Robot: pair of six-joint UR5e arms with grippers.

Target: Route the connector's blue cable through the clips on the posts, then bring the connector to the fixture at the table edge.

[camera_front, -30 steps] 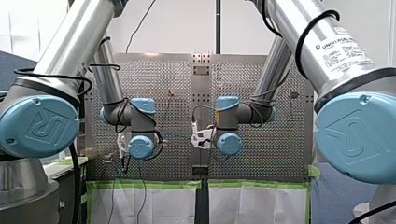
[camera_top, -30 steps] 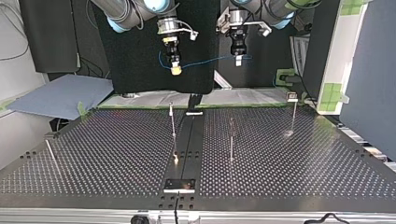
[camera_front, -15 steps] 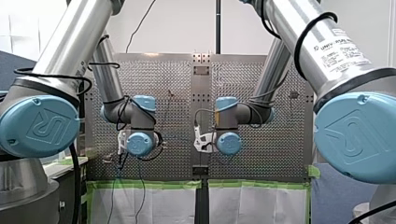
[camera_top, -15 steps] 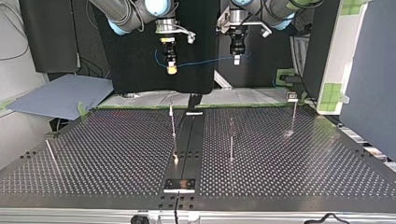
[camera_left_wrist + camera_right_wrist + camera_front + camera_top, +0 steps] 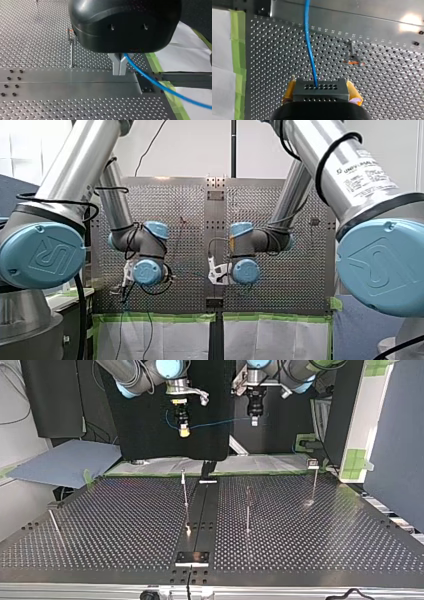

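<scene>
High above the table's far edge, my right fingers clamp the black connector between yellow pads. My left fingers are pinched shut on its blue cable, strung between the 2 arms. Routing looks not yet begun; the next move calls for bringing that span to a post's clip.

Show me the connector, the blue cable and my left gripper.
connector (image 5: 321,90): right wrist view, centre of its black perforated face.
blue cable (image 5: 310,47): right wrist view, mid-run ahead of the connector.
my left gripper (image 5: 119,71): left wrist view, between its metal fingertips.
</scene>
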